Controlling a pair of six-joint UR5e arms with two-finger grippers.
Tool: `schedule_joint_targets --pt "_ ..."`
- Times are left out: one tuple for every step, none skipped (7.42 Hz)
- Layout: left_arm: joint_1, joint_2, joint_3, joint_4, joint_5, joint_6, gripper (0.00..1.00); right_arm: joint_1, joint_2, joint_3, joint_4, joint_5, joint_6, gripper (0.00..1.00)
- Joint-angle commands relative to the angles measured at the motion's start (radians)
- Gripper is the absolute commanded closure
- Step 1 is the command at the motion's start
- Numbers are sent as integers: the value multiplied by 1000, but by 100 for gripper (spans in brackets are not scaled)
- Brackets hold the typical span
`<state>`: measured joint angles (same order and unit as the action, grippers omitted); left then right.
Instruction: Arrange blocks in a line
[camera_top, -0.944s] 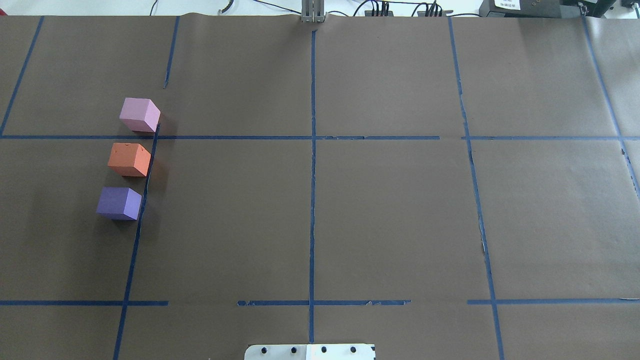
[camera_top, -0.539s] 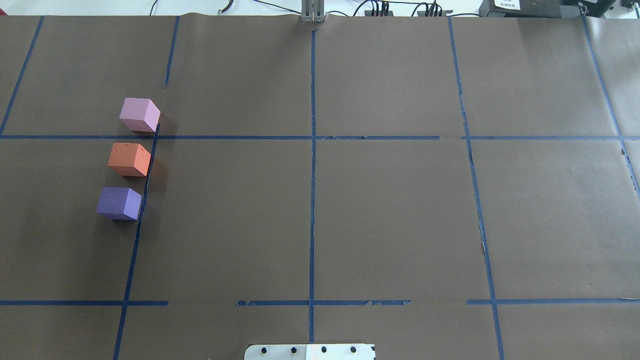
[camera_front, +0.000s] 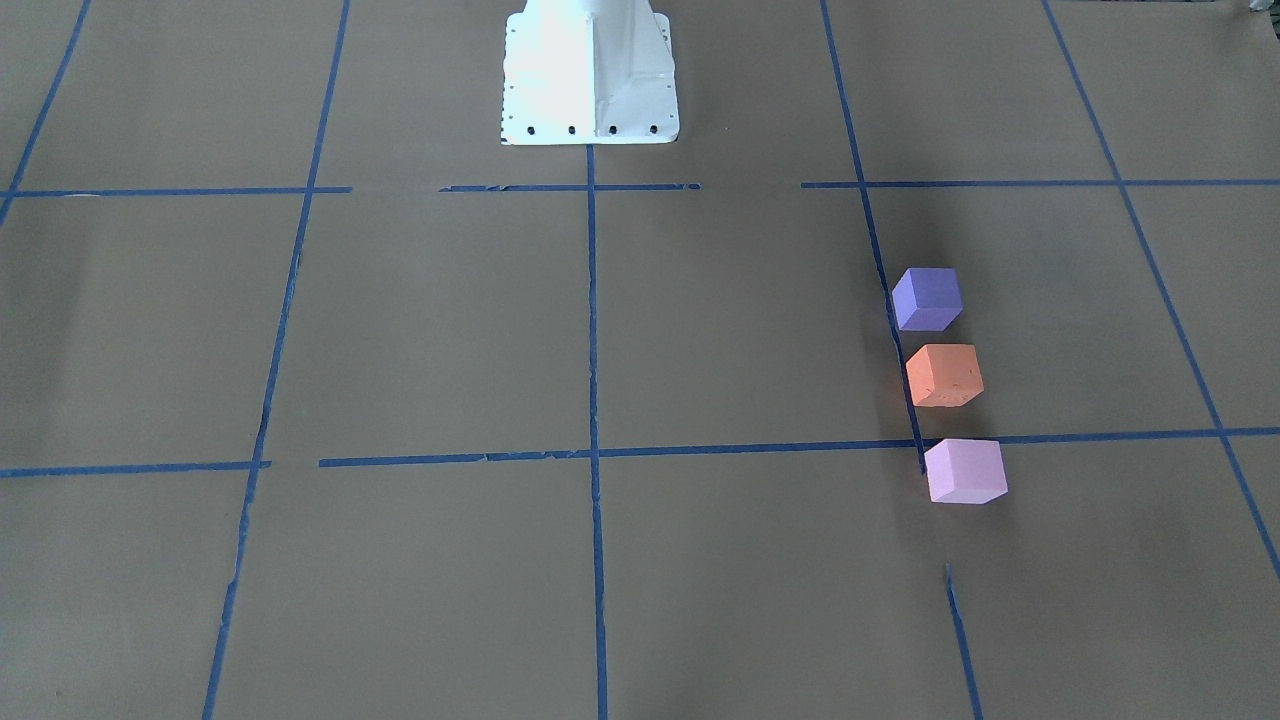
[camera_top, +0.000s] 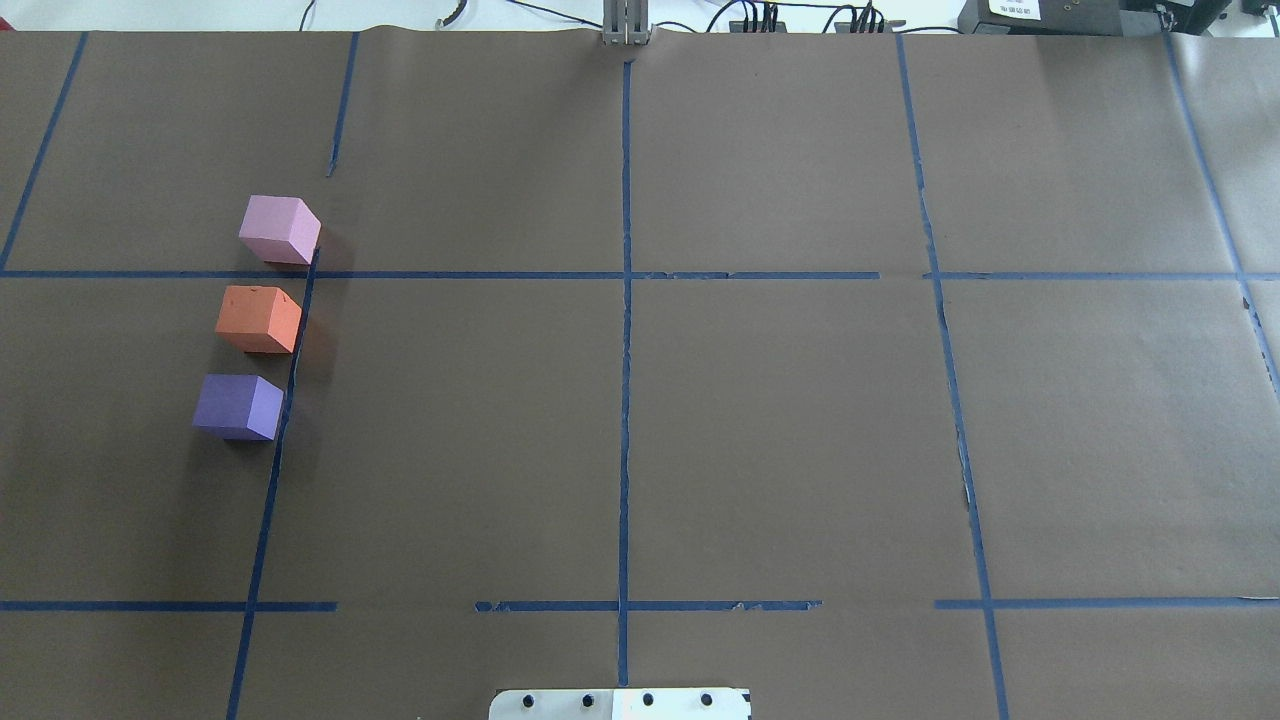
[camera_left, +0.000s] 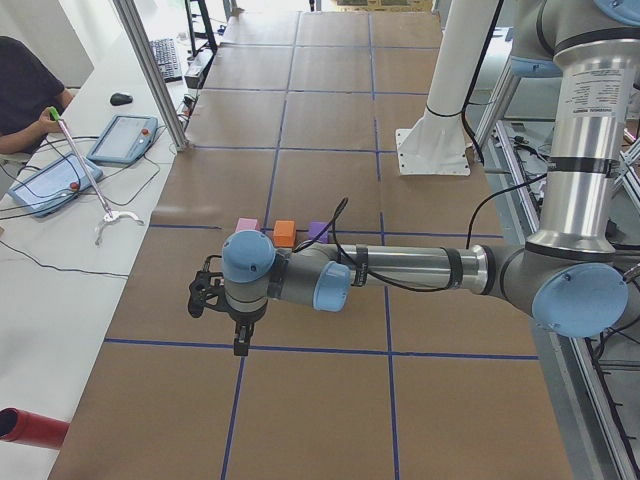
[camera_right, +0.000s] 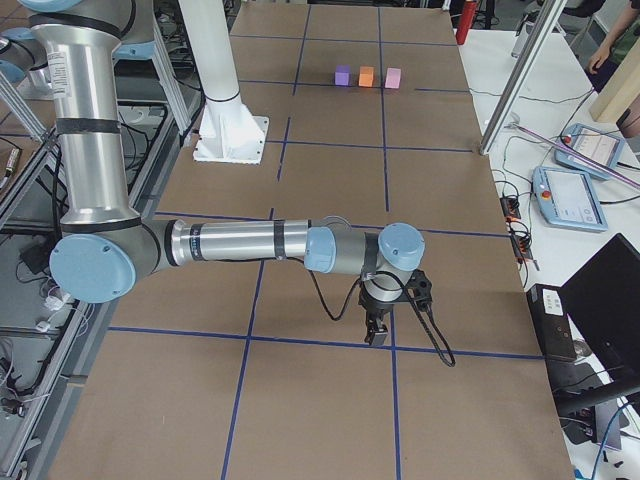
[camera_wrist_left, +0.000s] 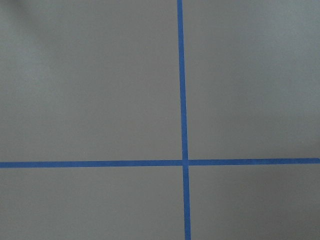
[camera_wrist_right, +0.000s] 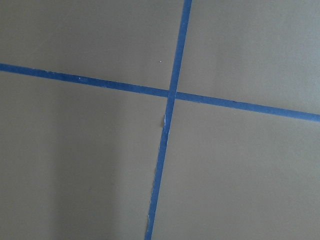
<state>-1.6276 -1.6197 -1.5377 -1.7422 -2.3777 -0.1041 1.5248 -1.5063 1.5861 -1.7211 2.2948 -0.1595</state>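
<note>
Standing in a row on the brown paper (camera_top: 780, 430), the three blocks are seen on the robot's left half of the table. The pale pink-lilac block (camera_top: 280, 229) is farthest from the robot, the orange block (camera_top: 258, 318) is in the middle and the violet-blue block (camera_top: 238, 406) is nearest. Each is parted from its neighbour by a small gap, and all lie just beside a blue tape line (camera_top: 260, 530). From the left side camera they are partly hidden behind the left arm's wrist. The left gripper (camera_left: 240, 345) is shown in that side view alone, pointed down over a tape crossing, well apart from the blocks; whether its jaws are spread or pressed together cannot be told. The right gripper (camera_right: 377, 335) is likewise shown only from the right side, small and dark above the paper, and its state cannot be told either. The white base plate (camera_top: 620, 703) is cut off by the overhead picture's lower edge
</note>
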Motion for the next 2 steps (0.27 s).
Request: schedule_joint_targets --pt "5 -8 -2 24 61 0 0 0 0 0 0 0 0 0" --pt "6 -11 -4 24 67 0 0 0 0 0 0 0 0 0"
